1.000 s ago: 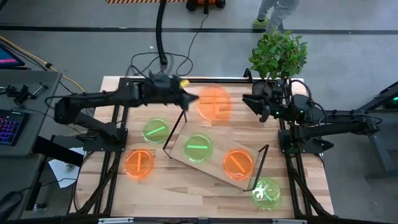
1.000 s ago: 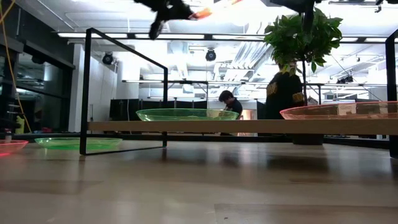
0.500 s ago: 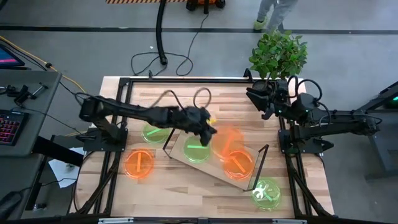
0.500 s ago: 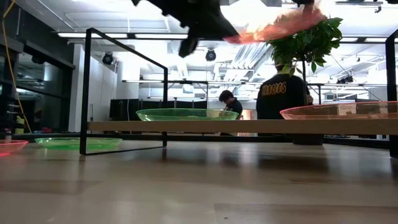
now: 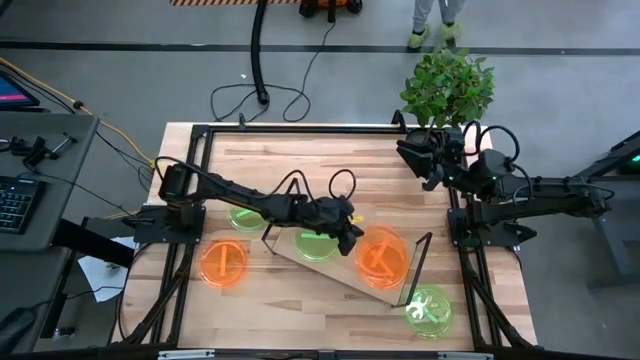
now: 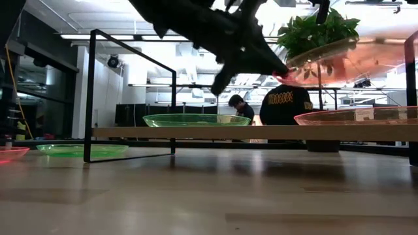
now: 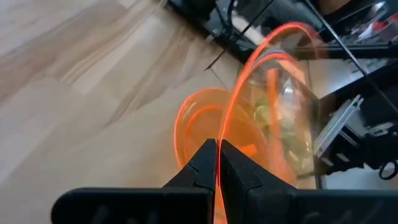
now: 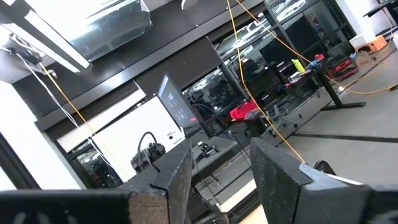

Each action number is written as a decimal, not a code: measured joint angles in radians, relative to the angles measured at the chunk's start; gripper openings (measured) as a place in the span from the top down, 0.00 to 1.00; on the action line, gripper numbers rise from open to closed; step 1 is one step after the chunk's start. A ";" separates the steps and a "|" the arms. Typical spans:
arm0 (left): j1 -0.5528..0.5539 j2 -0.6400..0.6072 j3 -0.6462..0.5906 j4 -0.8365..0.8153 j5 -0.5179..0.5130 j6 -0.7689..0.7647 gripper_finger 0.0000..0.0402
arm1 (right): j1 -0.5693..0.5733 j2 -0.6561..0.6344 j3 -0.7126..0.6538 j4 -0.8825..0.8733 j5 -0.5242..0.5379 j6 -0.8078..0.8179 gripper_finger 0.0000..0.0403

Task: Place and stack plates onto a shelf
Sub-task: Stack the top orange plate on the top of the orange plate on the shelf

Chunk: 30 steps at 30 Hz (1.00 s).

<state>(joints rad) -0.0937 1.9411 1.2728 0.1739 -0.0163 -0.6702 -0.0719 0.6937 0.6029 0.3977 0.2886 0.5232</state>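
an orange plate (image 6: 330,60) is pinched by its rim in the left gripper (image 5: 350,232), whose fingers (image 7: 205,171) are clamped tight on the plate's thin edge. the plate is carried in the air above the shelf (image 5: 345,262), directly over a second orange plate (image 6: 356,117) that lies on the board at its right end. a green plate (image 5: 318,242) lies on the board beside it, toward the left arm.

the coming move is judged to turn on one relation: the carried plate has to sit squarely over the resting one and be brought level before it is let go. in the low view it is seen tilted, with the gripped edge lower than the far edge, and clearly apart from the plate beneath. the left arm is the nearer one; the right gripper (image 5: 425,170) waits by the plant (image 5: 448,85) at the table's far right edge, its fingers spread with nothing between them.

from above, the two orange plates merge into one disc, so only their alignment can be read. the gap and the tilt are shown by the low view alone. in the left wrist view the held rim is seen edge-on, with the lower plate beyond it.

off the shelf, another orange plate (image 5: 223,263) and two green plates (image 5: 429,309) (image 5: 243,213) lie on the table.
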 joint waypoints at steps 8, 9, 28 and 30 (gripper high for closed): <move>-0.002 0.071 -0.001 0.125 0.003 0.025 1.00 | 0.000 0.005 0.000 -0.014 0.043 0.001 0.64; -0.005 0.076 -0.001 0.133 0.006 0.027 1.00 | 0.000 0.008 0.000 -0.015 0.053 0.000 0.64; -0.040 0.161 -0.001 0.256 -0.002 0.185 1.00 | 0.000 0.014 0.000 -0.023 0.078 -0.031 0.64; -0.040 0.179 -0.001 0.284 0.011 0.184 1.00 | 0.000 0.013 0.000 -0.024 0.078 -0.031 0.64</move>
<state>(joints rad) -0.1341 2.1202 1.2720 0.4577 -0.0055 -0.4865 -0.0719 0.7071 0.6029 0.3732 0.3668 0.4923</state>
